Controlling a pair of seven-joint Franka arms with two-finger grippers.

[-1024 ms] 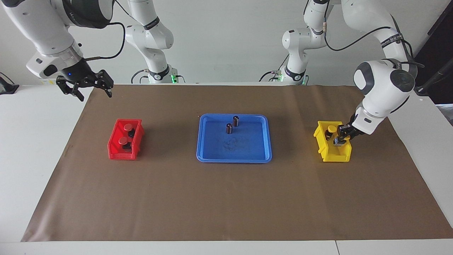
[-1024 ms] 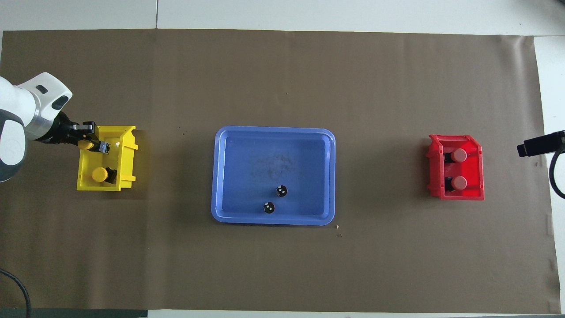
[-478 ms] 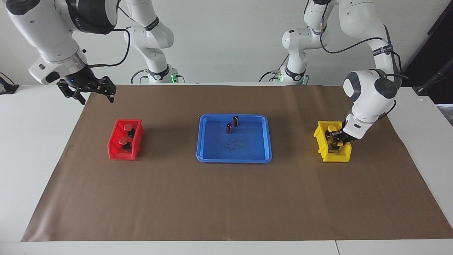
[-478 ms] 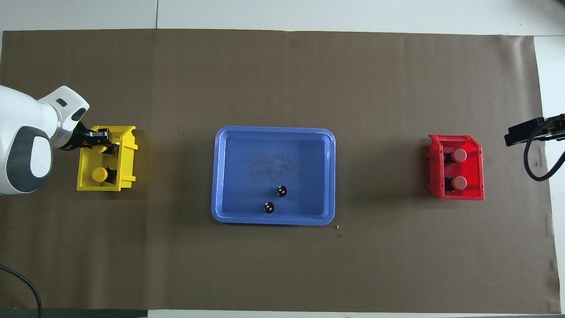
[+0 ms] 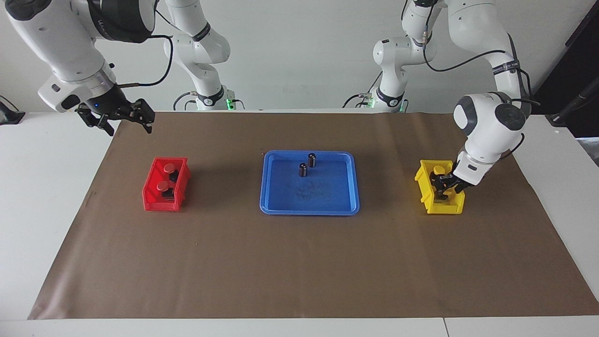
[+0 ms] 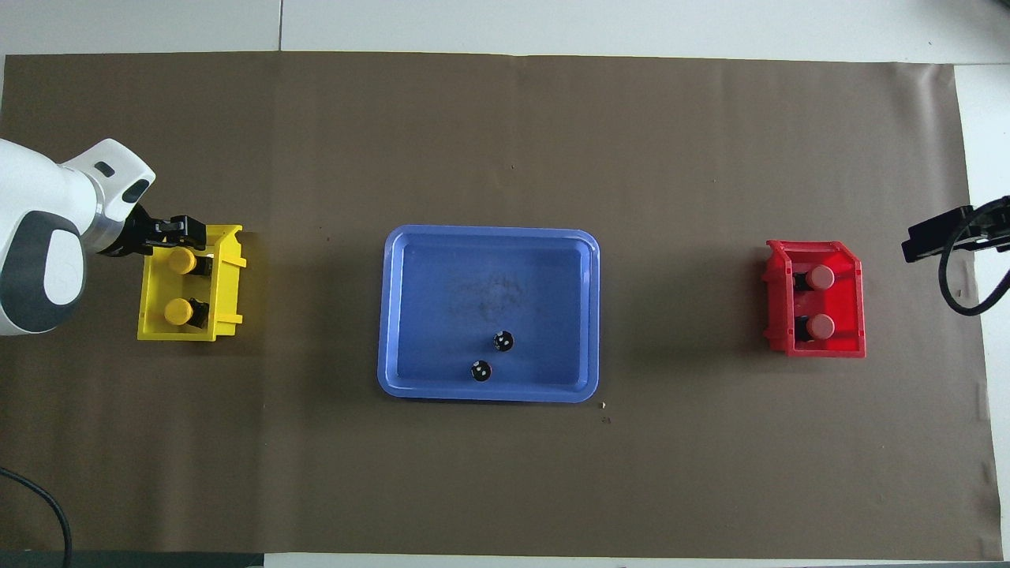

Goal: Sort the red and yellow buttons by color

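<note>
Two yellow buttons [image 6: 182, 260] [image 6: 177, 312] sit in the yellow bin [image 6: 227, 293] at the left arm's end. In the facing view only the one nearer to the robots [image 5: 438, 169] shows. My left gripper [image 5: 443, 187] reaches down into this bin [image 5: 444, 207]. From overhead it [image 6: 180, 237] stands open just off the farther yellow button, which rests free. Two red buttons [image 6: 821, 276] [image 6: 821, 325] sit in the red bin [image 5: 159, 203]. My right gripper [image 5: 124, 124] waits open and empty in the air over the table's edge at the right arm's end.
A blue tray [image 5: 309, 211] lies mid-table on the brown mat. It holds two small dark cylinders with silvery tops [image 5: 311, 159] [image 5: 303, 169], toward its edge nearer to the robots. The right arm's cable [image 6: 959, 292] hangs beside the red bin.
My left gripper brought the second yellow button down into the yellow bin, let it go and drew back a little. The right gripper drifted slightly in the air.
</note>
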